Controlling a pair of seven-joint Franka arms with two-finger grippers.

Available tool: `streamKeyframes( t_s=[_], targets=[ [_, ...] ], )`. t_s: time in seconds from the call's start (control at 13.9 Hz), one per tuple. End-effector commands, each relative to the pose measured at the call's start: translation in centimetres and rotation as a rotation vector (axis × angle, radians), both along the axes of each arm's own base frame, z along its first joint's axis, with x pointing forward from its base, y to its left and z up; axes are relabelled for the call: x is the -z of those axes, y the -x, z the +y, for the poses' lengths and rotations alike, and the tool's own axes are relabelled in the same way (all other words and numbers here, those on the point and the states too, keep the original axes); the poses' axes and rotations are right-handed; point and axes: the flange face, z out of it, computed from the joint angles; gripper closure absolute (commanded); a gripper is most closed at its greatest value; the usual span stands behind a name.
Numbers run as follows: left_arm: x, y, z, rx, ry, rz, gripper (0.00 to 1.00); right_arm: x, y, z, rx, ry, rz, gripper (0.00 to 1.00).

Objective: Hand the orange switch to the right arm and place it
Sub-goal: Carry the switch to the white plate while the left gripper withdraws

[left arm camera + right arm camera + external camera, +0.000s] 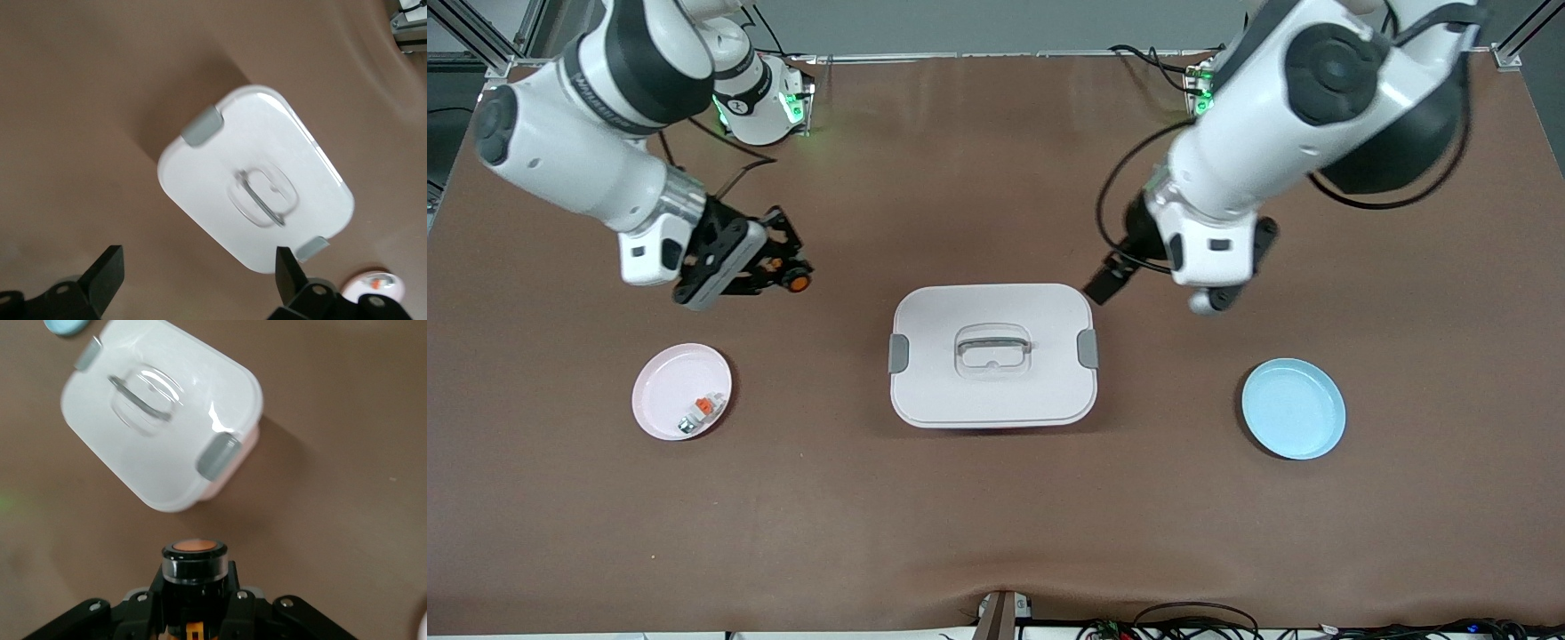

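Pinching the orange switch (195,570), right gripper (783,267) (button outward).

The lidded white box (993,356) stands mid-tabletop (996,516), the one bulky obstacle. Toward the right arm's end of it lies the pink plate (660,391), toward the left arm's the blue plate (1294,408); bare tabletop separates them.
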Motion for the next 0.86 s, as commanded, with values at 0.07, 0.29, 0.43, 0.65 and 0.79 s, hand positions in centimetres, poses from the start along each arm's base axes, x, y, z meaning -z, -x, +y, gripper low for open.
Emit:
streamKeyframes(
  t_s=[0.07, 0.29, 0.43, 0.65, 0.79],
  targets=[
    [-1.3, -1.5, 9.4, 0.276, -0.054, -0.030, 0.00, 2.2, -1.7, -6.2, -0.216, 0.121, -0.061, 1.00],
    [-1.3, -3.2, 16.0, 0.433, -0.123, -0.066, 0.00, 4.1, -2.8, -10.4, -0.311, 0.201, -0.069, 1.00],
    [-1.4, -3.8, 18.7, 0.549, -0.225, -0.090, 0.00, 5.1, -3.6, -12.6, -0.364, 0.238, -0.074, 1.00],
    [-1.7, -4.7, 22.6, 0.749, -0.378, -0.093, 0.00, 6.5, -5.3, -15.2, -0.452, 0.280, -0.080, 1.00],
    [-1.7, -5.1, 25.4, 0.786, -0.381, -0.085, 0.00, 7.9, -6.5, -17.0, -0.485, 0.284, -0.080, 1.00]
  ],
)
